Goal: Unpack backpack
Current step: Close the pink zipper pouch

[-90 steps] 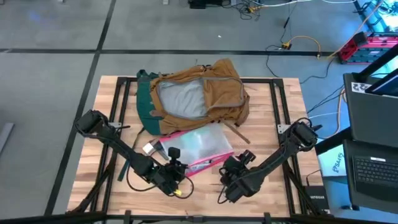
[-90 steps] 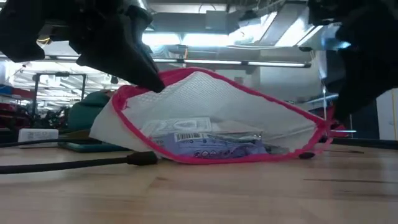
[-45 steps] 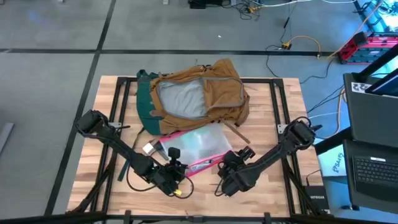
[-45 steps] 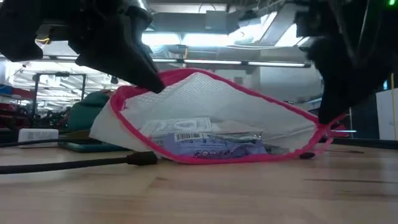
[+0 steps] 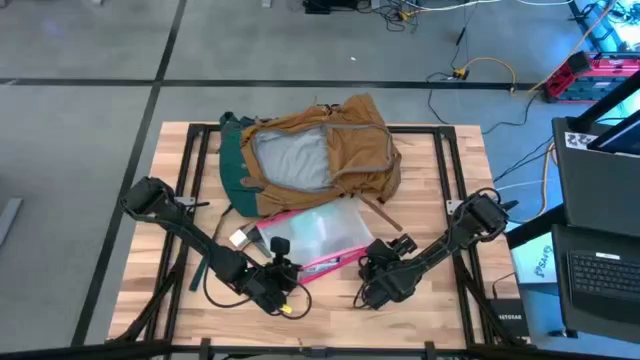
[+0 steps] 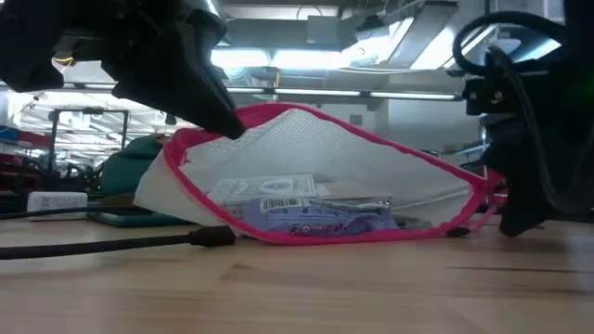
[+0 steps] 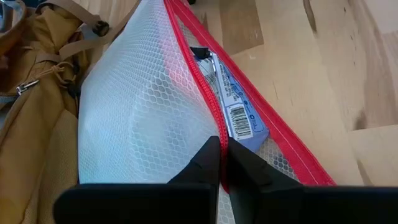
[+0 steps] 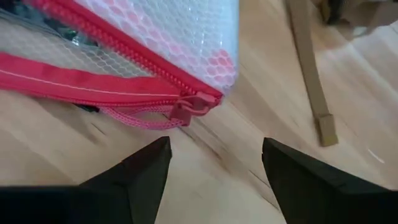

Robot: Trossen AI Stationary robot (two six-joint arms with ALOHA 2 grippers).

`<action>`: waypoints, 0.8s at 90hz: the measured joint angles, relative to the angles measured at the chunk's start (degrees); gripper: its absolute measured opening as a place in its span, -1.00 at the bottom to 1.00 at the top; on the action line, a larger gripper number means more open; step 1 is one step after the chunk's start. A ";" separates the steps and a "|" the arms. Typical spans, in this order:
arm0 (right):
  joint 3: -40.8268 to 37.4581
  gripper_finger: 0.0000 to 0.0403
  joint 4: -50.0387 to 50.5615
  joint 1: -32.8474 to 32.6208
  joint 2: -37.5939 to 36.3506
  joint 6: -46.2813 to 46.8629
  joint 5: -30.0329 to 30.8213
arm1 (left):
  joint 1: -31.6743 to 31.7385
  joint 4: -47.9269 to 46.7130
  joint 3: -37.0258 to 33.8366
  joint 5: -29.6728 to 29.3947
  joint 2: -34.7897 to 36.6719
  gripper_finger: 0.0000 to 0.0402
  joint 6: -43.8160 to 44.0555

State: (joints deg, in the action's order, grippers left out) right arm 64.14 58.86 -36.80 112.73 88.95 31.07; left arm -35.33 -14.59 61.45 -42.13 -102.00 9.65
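Note:
The tan-brown backpack (image 5: 315, 150) lies open at the table's far middle, grey lining up, resting on its back. In front of it lies a clear mesh pouch with a pink zipper edge (image 5: 318, 235) (image 6: 316, 186). Its mouth gapes, and a barcoded packet (image 7: 239, 115) shows inside. My left gripper (image 5: 294, 264) (image 7: 221, 165) is shut on the pouch's upper lip. My right gripper (image 5: 372, 266) (image 8: 214, 162) stands open just above the table at the pouch's right end. The pink zipper pull (image 8: 186, 109) lies just ahead of its fingers, untouched. My left gripper pinches the upper pink zipper edge (image 7: 213, 127) of the pouch's mouth between its two shut fingers. It comes slanting down from the near left (image 6: 218, 111). That lip is held raised, and the lower lip (image 6: 353, 234) and the pouch's underside rest on the table.
A tan backpack strap (image 8: 308, 68) trails over the wood toward my right gripper. A black cable (image 6: 111, 244) lies along the near left. A small white tag (image 5: 240, 238) sits left of the pouch. Bare wood (image 5: 430, 180) lies right of the backpack.
My right gripper has come down to just above the table and shifted a little toward the right edge, ending beside the pouch's zipper end. My left gripper has kept the pouch's upper lip raised. The pouch has not moved.

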 joint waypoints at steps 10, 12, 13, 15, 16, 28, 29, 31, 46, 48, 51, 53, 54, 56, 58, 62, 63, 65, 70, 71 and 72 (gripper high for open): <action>-0.77 0.20 -1.49 -0.02 -0.11 -0.41 0.91 | 0.00 -0.02 0.00 0.00 0.00 -1.00 0.00; -0.77 0.20 -1.60 -0.02 -0.11 -0.55 0.97 | 0.00 -0.01 0.00 0.00 0.00 -1.00 0.00; -0.76 0.20 -1.63 -0.02 -0.11 -0.60 0.98 | 0.00 0.00 0.00 0.00 0.00 -1.00 0.00; -0.73 0.20 -1.66 -0.01 -0.11 -0.78 0.96 | 0.00 -0.03 0.00 0.01 0.00 -1.00 0.00; -0.70 0.20 -1.68 0.00 -0.11 -0.88 0.96 | 0.00 -0.05 0.00 0.03 0.00 -1.00 0.01; -0.42 0.20 -2.73 -0.05 -0.09 -4.20 0.92 | 0.00 -0.28 0.00 1.13 0.00 -1.00 0.22; -0.42 0.20 -2.89 -0.15 -0.09 -4.49 0.92 | 0.00 -0.28 0.00 1.17 0.00 -1.00 0.21; -0.40 0.20 -3.27 -0.33 -0.09 -5.12 0.95 | 0.00 -0.30 0.00 1.31 0.00 -1.00 0.20; -0.42 0.20 -5.53 -2.00 0.09 -6.52 3.97 | 0.00 -0.31 0.00 2.00 0.00 -1.00 0.22; -0.42 0.20 -5.89 -2.39 0.10 -6.71 4.34 | 0.00 -0.31 0.00 2.04 0.00 -1.00 0.22; -0.41 0.20 -6.44 -2.99 0.12 -6.99 4.99 | 0.00 -0.31 0.00 2.09 0.00 -1.00 0.22; -0.40 0.20 -6.74 -3.37 0.13 -7.07 5.29 | 0.00 -0.33 0.00 2.10 0.00 -1.00 0.22; -0.40 0.20 -6.85 -3.54 0.13 -7.13 5.38 | 0.00 -0.33 0.00 2.11 0.00 -1.00 0.22; -0.40 0.20 -7.07 -3.85 0.13 -7.19 5.52 | 0.00 -0.33 0.00 2.12 0.00 -1.00 0.22; -0.40 0.20 -7.32 -4.12 0.13 -7.25 5.70 | 0.00 -0.33 0.00 2.10 0.00 -1.00 0.22; -0.56 0.18 -8.68 -4.26 0.13 -7.97 6.27 | 0.00 -0.32 0.00 2.12 0.00 -1.00 0.24; -0.61 0.17 -9.03 -4.28 0.13 -8.15 6.42 | 0.00 -0.32 0.00 2.12 0.00 -1.00 0.25; -0.70 0.16 -9.73 -4.34 0.13 -8.53 6.71 | 0.00 -0.32 0.00 2.13 0.00 -1.00 0.26; -0.92 0.13 -11.48 -4.48 0.13 -9.46 7.44 | 0.00 -0.32 0.00 2.13 0.00 -1.00 0.30; -0.97 0.13 -11.83 -4.51 0.13 -9.64 7.59 | 0.00 -0.32 0.00 2.13 0.00 -1.00 0.31; -1.01 0.12 -12.18 -4.54 0.13 -9.83 7.73 | 0.00 -0.32 0.00 2.13 0.00 -1.00 0.31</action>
State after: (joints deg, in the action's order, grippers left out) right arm 63.13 46.69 -41.34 112.86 79.12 38.80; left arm -35.33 -14.91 61.45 -40.00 -102.00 9.96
